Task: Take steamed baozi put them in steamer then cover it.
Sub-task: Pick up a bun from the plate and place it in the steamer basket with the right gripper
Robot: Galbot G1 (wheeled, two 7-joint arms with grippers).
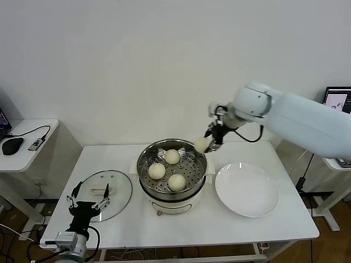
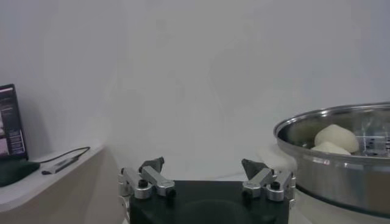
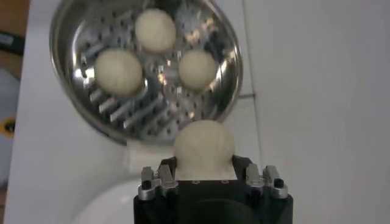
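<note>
Head view: the left gripper (image 1: 88,204) hangs low beside the glass cover (image 1: 104,194), which lies flat on the table (image 1: 230,224) left of the steamer (image 1: 173,170). Three smooth cream baozi (image 1: 172,156) sit in the steamer. Left wrist view: its fingers (image 2: 153,165) are spread. Right wrist view: the right gripper (image 3: 204,173) pinches a fourth bun (image 3: 204,146) above the steamer's rim, not yet over its perforated steel floor.

Three baozi (image 1: 166,169) lie in the steamer (image 1: 144,164); the cover (image 1: 118,193) rests beside it.
</note>
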